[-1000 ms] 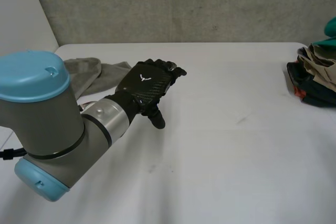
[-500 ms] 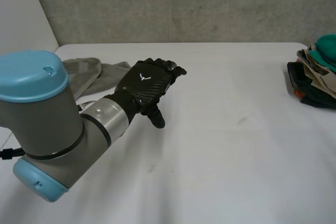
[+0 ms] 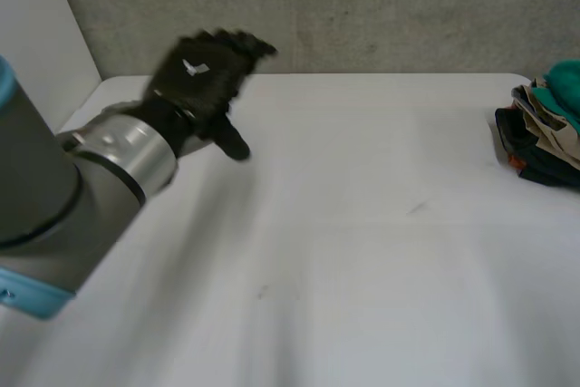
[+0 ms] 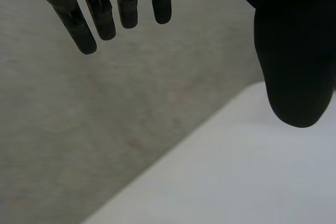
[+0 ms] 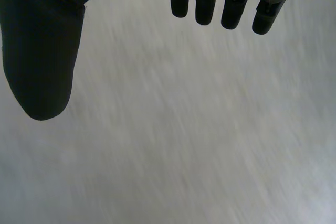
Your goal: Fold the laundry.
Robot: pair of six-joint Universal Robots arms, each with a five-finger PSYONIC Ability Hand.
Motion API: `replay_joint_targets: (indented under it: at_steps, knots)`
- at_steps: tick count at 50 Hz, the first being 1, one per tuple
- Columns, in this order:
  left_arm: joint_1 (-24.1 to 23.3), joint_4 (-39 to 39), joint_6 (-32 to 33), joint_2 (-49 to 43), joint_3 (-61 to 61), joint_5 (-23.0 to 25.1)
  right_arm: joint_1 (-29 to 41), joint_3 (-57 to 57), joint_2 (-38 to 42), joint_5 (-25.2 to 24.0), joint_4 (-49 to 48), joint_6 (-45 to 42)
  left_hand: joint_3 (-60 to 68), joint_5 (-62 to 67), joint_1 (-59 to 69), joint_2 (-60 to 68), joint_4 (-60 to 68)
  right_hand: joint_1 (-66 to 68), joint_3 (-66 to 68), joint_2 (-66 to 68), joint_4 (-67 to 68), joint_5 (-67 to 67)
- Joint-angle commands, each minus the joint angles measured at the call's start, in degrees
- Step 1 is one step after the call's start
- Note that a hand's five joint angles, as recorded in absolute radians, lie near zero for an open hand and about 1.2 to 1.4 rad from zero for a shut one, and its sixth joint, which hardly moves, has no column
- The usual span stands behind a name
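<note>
In the head view, the left hand (image 3: 201,77) hangs above the far left corner of the white desk (image 3: 362,251), in front of the grey wall (image 3: 381,6), with its grey arm (image 3: 54,197) filling the near left side. The laundry (image 3: 546,129), a heap of teal, tan and dark pieces, lies at the desk's right edge, well apart from that hand and partly cut off by the view's border. Between the hand and the heap the desk top is bare, wide room from the far edge to the near one. The left wrist view adds the hand's underside: its fingers (image 4: 86,32) are straight and spread away from the thumb, holding nothing, with the desk's far edge meeting the wall beyond them. The right wrist view shows the right hand (image 5: 44,40), fingers likewise straight and apart from the thumb, empty, over a plain pale surface.
</note>
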Motion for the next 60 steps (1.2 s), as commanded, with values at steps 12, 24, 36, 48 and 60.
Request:
replay_joint_targets:
  at_steps: [12,24,36,48,60]
  knots:
    - [26.1,6.7,11.6,-16.0,9.9,-1.5,33.8,35.8,-7.1,-13.9,-2.9,3.5,0.4,-0.5,1.0,0.8,0.6,-4.0,-2.4,-2.4,-2.3,-2.8]
    - [32.4,6.3,27.2,-37.7,23.1,11.7,36.7,41.4,1.8,-9.2,3.2,-5.1,2.4,1.5,3.0,2.8,2.6,-4.0,-2.4,-2.4,-2.3,-2.8]
    - [33.3,1.4,27.5,-50.1,36.8,13.4,36.3,42.3,1.8,-9.3,2.3,-4.9,13.8,12.9,14.4,14.3,14.1,-4.0,-2.4,-2.4,-2.3,-2.8]
    - [33.4,0.8,27.4,-55.4,43.1,13.2,36.2,42.5,1.8,-9.7,1.9,-4.8,29.3,28.4,29.9,29.8,29.5,-4.0,-2.4,-2.4,-2.3,-2.8]
    - [33.4,0.8,27.5,-57.5,45.6,11.8,36.2,42.0,-1.7,-9.2,1.9,-4.2,18.7,17.8,19.3,19.2,18.9,-4.0,-2.4,-2.4,-2.3,-2.8]
